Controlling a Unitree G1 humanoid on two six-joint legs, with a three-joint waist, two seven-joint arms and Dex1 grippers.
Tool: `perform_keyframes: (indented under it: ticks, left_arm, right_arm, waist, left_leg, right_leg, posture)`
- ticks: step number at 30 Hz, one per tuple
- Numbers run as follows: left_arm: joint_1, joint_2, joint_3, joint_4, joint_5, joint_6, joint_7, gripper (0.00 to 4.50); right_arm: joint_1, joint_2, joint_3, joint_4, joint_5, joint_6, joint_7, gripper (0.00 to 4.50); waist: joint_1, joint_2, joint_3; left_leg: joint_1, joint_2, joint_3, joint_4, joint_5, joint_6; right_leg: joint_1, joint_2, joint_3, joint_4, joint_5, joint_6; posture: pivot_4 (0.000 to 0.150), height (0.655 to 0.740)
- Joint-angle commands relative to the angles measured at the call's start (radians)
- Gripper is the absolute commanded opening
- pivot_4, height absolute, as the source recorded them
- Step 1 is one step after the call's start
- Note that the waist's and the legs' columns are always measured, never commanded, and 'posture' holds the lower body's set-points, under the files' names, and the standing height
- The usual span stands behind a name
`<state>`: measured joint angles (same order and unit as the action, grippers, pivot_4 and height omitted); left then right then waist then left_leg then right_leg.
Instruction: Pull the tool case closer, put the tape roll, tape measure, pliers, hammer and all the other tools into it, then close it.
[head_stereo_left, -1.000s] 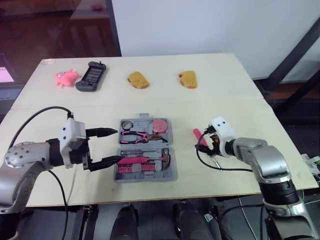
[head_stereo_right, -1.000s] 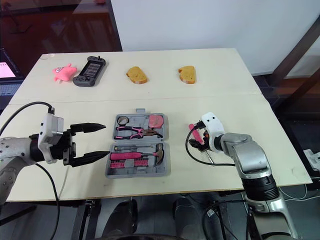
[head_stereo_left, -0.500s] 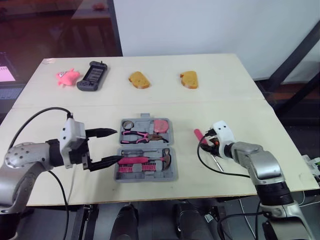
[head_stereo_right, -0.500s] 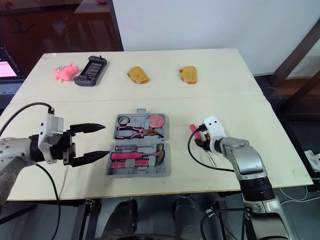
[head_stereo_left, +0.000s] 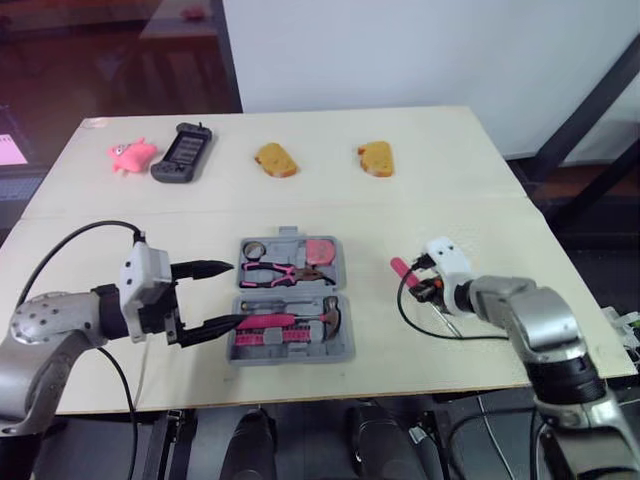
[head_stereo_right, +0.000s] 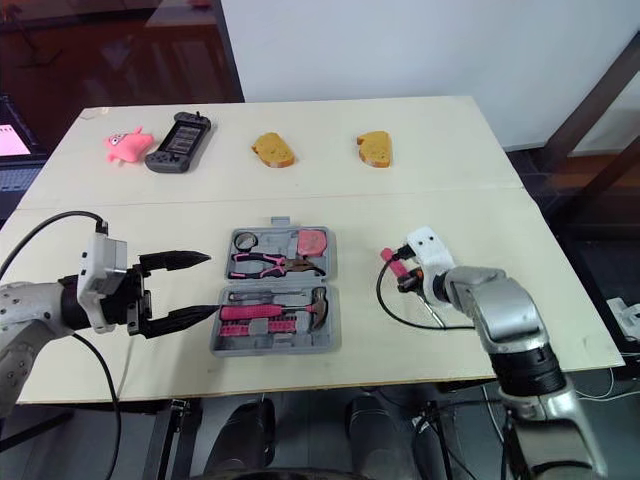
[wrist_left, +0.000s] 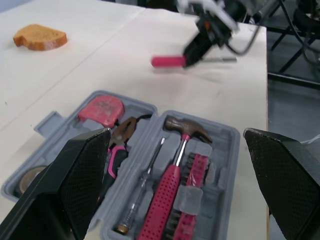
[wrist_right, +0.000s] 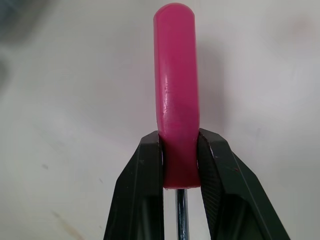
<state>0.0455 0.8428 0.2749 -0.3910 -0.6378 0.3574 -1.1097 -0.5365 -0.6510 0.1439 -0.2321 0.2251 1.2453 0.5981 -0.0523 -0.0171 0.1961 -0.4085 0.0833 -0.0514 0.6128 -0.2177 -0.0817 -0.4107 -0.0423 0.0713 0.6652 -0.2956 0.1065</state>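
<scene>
The grey tool case (head_stereo_left: 345, 262) lies open mid-table, holding a tape roll (head_stereo_left: 253, 248), pink tape measure (head_stereo_left: 321, 248), pliers (head_stereo_left: 268, 270), hammer (head_stereo_left: 300, 319) and a thin screwdriver (wrist_left: 141, 201). To its right my right gripper (wrist_right: 180, 165) is shut on a pink-handled screwdriver (wrist_right: 176, 90), its pink handle (head_stereo_left: 400, 268) pointing toward the case and its metal shaft running back between the fingers. My left gripper (head_stereo_left: 218, 295) hangs open just left of the case, nothing between its fingers.
At the table's far side lie a pink toy (head_stereo_left: 131, 154), a black game controller (head_stereo_left: 181, 153) and two pieces of bread (head_stereo_left: 275, 160) (head_stereo_left: 376, 158). Black cables trail from both wrists. The table's right edge is close to my right arm.
My right gripper has closed on the pink-handled screwdriver. The left gripper stays open beside the case; the case and its tools have not moved.
</scene>
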Motion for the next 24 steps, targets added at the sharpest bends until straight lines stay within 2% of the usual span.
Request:
perform_keyframes:
  ticks: [1, 4, 10, 15, 24]
  left_arm:
    - [0.044, 0.004, 0.069, 0.007, 0.012, -0.039, -0.007, 4.50]
    - [0.112, 0.004, 0.091, -0.004, 0.037, -0.064, -0.015, 4.50]
    - [0.254, -0.017, 0.158, -0.051, 0.047, -0.092, -0.009, 4.50]
    - [0.385, -0.016, 0.188, -0.062, 0.109, -0.154, -0.038, 4.50]
    - [0.563, -0.048, 0.304, -0.123, 0.086, -0.167, -0.071, 4.50]
  right_arm:
    - [-0.136, -0.111, 0.196, -0.114, -0.026, -0.075, 0.126, 0.42]
    - [-0.294, -0.178, 0.409, -0.172, -0.054, -0.128, 0.275, 0.42]
    - [-0.503, -0.073, 0.577, -0.142, -0.022, -0.038, 0.384, 0.42]
    - [-0.567, 0.071, 0.688, -0.096, 0.017, 0.068, 0.400, 0.42]
    - [-0.585, 0.295, 0.781, 0.016, 0.040, 0.109, 0.353, 0.42]
  waist:
    - [-0.001, 0.000, 0.000]
    - [0.000, 0.000, 0.000]
    - [0.001, 0.000, 0.000]
    - [0.004, 0.000, 0.000]
    - [0.006, -0.001, 0.000]
  left_leg:
    - [0.000, 0.000, 0.000, 0.000, 0.000, 0.000]
    - [-0.001, 0.000, 0.000, -0.001, 0.000, 0.000]
    - [-0.001, 0.000, 0.000, 0.000, 0.000, 0.000]
    - [-0.001, 0.000, 0.001, 0.000, 0.000, 0.000]
    - [-0.002, 0.000, 0.001, 0.000, 0.000, 0.000]
  right_leg:
    - [0.000, 0.000, 0.000, 0.000, 0.000, 0.000]
    - [-0.001, 0.000, 0.000, -0.001, -0.001, 0.000]
    - [-0.002, -0.001, 0.000, 0.000, -0.002, -0.003]
    - [-0.002, -0.001, 0.000, 0.000, -0.002, -0.004]
    - [-0.004, -0.001, 0.000, 0.000, -0.002, -0.005]
  posture:
    - [0.150, 0.7400]
    - [0.150, 0.7400]
    - [0.150, 0.7400]
    - [0.150, 0.7400]
    - [0.150, 0.7400]
